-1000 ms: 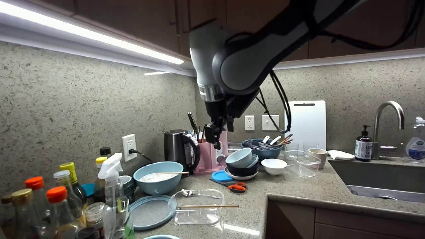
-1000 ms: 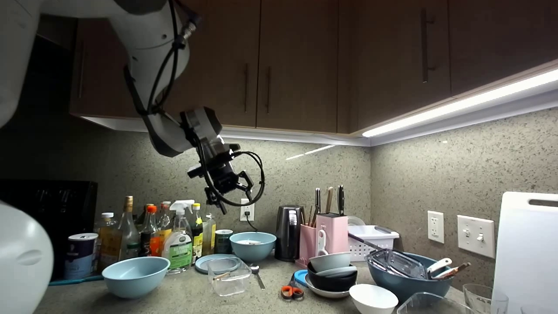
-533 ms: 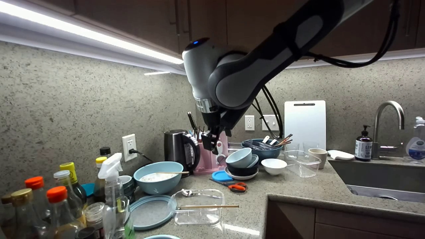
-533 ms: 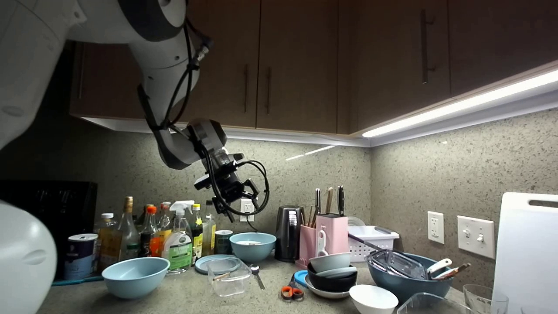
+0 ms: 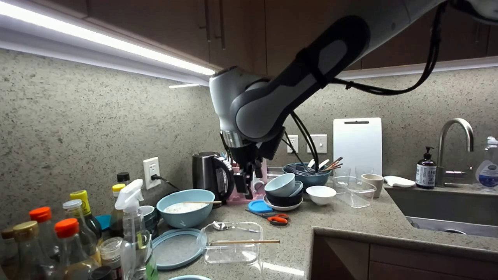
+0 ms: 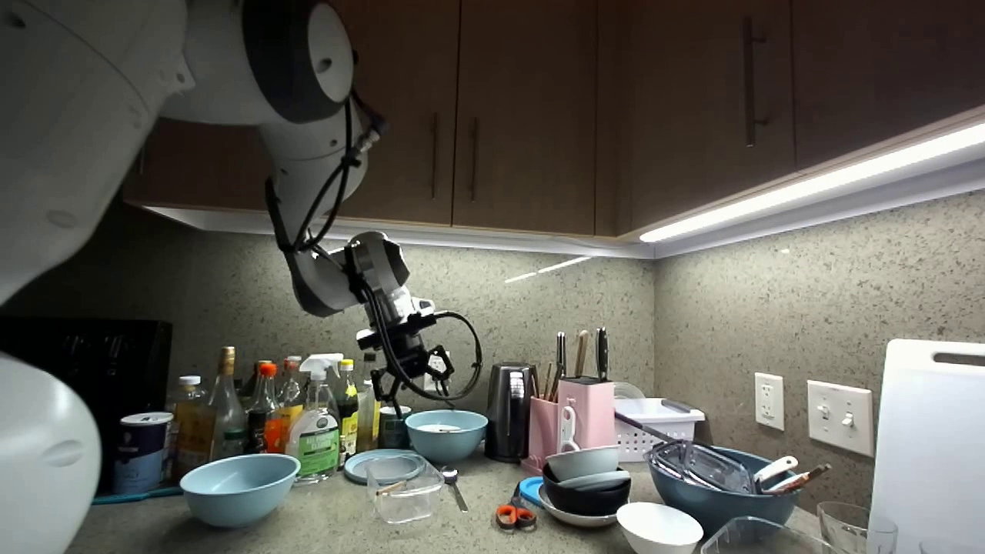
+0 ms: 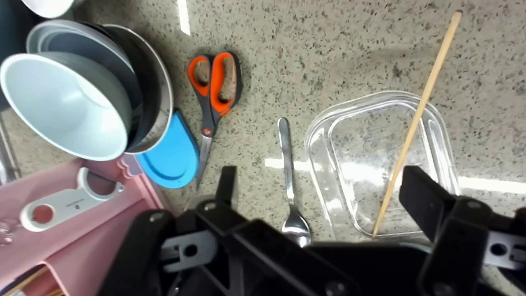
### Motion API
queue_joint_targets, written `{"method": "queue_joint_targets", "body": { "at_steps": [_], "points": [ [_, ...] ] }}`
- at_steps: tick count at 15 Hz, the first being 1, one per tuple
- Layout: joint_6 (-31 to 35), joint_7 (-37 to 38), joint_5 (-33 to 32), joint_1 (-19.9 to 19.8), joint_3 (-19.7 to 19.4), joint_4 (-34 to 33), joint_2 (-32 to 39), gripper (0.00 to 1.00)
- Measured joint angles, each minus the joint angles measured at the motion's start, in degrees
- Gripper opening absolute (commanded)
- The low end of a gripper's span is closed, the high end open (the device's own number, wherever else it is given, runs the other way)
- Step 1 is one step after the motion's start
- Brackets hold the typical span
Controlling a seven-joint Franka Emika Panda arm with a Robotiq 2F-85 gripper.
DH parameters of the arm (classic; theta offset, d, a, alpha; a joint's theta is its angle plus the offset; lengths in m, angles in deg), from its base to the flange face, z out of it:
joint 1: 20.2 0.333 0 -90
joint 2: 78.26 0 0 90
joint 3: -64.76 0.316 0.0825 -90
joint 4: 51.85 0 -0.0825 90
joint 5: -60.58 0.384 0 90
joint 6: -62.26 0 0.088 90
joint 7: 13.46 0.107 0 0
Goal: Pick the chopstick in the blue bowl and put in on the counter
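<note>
The blue bowl [image 5: 185, 217] stands by the back wall, with white stuff inside; it also shows in an exterior view [image 6: 448, 440]. A thin wooden chopstick [image 5: 199, 202] lies across it, its end over the rim. Another chopstick [image 5: 244, 242] lies on a clear container and shows in the wrist view [image 7: 415, 123]. My gripper [image 5: 251, 186] is open and empty, above the counter [image 5: 295, 229]. In an exterior view the gripper [image 6: 419, 406] is up and left of the bowl. In the wrist view, the spoon and container lie below the jaws [image 7: 319, 176]. The bowl is out of the wrist view.
The clear container [image 5: 231, 254], spoon [image 7: 287, 164], scissors [image 7: 213, 94] and pale-blue plate [image 5: 177, 249] lie on the counter. Stacked bowls [image 5: 282, 184], a kettle [image 5: 205, 175] and a pink holder [image 6: 589, 412] stand nearby. A spray bottle [image 5: 132, 233] and bottles stand along the wall.
My gripper has moved steadily down toward the counter in both exterior views, the arm lowering with it. It stays open. The bowl and chopsticks have not moved.
</note>
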Motion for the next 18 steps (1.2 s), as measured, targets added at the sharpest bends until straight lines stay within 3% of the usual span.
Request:
{"method": "queue_joint_targets", "body": {
  "at_steps": [3, 5, 12, 15, 18],
  "points": [
    [-4.4, -8.4, 0.0, 0.4, -0.6, -5.8, 5.6, 1.0],
    [-6.8, -10.2, -0.3, 1.1, -1.2, -8.6, 7.8, 1.0],
    [-7.0, -11.6, 0.9, 1.9, -1.2, -11.1, 10.1, 1.0],
    [-4.9, -11.1, 1.0, 3.2, -1.8, -16.6, 15.1, 1.0],
    [0.1, -6.1, 0.3, 5.6, -4.5, -24.6, 21.7, 1.0]
  ]
}}
